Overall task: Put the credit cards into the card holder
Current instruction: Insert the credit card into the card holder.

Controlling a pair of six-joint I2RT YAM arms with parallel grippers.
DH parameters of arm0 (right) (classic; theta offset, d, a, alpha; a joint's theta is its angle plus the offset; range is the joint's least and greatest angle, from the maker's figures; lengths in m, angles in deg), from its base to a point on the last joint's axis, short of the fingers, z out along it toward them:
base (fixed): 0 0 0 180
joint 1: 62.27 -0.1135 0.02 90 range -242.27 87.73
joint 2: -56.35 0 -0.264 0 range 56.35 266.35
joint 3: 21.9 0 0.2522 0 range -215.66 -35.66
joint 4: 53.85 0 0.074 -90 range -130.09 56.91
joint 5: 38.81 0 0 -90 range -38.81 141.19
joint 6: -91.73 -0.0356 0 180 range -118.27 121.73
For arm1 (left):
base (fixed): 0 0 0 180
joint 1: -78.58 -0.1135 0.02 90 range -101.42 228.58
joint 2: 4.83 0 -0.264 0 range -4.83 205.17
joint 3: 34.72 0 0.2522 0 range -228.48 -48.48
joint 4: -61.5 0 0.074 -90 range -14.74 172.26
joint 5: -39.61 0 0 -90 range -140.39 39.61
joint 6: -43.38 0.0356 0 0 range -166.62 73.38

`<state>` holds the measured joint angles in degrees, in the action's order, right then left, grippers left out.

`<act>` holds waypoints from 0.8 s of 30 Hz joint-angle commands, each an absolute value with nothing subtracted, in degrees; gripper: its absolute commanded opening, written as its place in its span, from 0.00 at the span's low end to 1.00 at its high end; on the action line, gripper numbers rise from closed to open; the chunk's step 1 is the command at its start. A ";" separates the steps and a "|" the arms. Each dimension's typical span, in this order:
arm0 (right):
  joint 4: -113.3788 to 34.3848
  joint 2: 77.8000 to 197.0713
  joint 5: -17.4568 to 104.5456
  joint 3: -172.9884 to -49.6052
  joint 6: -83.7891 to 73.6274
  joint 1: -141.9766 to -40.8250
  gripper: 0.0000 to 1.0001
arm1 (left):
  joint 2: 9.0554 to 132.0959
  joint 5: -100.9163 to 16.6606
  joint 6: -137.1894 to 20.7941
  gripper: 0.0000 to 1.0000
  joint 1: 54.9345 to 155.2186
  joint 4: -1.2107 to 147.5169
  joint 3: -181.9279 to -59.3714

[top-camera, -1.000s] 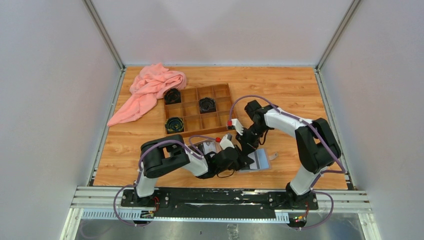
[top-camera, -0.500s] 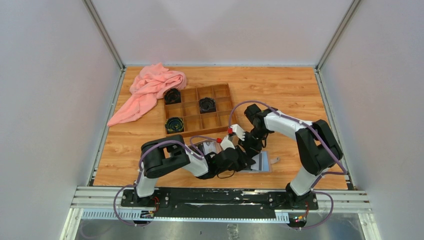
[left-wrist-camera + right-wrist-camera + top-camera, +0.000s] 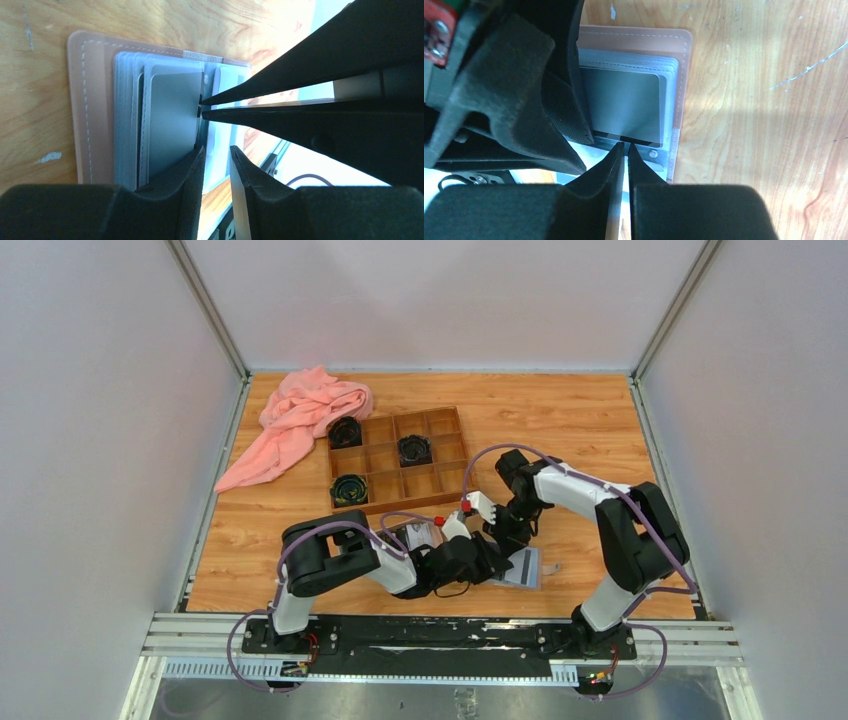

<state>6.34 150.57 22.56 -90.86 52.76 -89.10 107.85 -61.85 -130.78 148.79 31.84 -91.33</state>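
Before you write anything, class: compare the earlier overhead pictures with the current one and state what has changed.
The right pincer has come nearer the front, down over the holder, and the holder has slid slightly the same way. Nothing can be seen being taken or let go. The left arm, box and cloth stayed put.

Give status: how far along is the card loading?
Done: card holder lies open, grey card mostly inside a sleeve. In hand: right gripper jaws press shut against that card's edge; left gripper jaws stand apart beside it. Left: seating it fully; no other cards clearly visible.
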 commanded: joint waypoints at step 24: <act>27.59 130.64 4.66 -88.23 80.27 -70.25 0.30 | 97.87 -60.85 -102.45 0.34 148.60 39.35 -94.05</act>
<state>20.86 135.86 9.52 -92.59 67.99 -72.30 102.76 -60.24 -111.72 148.77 38.24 -93.17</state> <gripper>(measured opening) 0.287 0.338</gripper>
